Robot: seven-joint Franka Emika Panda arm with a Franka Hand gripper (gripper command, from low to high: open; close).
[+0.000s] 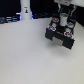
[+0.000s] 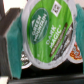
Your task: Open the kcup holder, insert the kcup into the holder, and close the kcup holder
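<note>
In the wrist view the kcup (image 2: 49, 36) fills most of the picture, its green lid with a whitish rim facing the camera. My gripper (image 2: 47, 40) is shut on it, with a teal finger (image 2: 14, 47) pressed on each side. Right behind it lies the black tray of the kcup holder (image 2: 45, 77), with other pods (image 2: 76, 51) sitting in slots. In the exterior view the gripper (image 1: 63, 19) hangs over the black kcup holder (image 1: 60, 36) at the exterior view's right. The holder's tray shows pod tops. The kcup itself is too small to make out there.
A white bottle-like object (image 1: 25, 10) stands at the back on the exterior view's left. The holder rests on a white table (image 1: 25, 55). Another pod (image 2: 24, 62) sits close under the held one.
</note>
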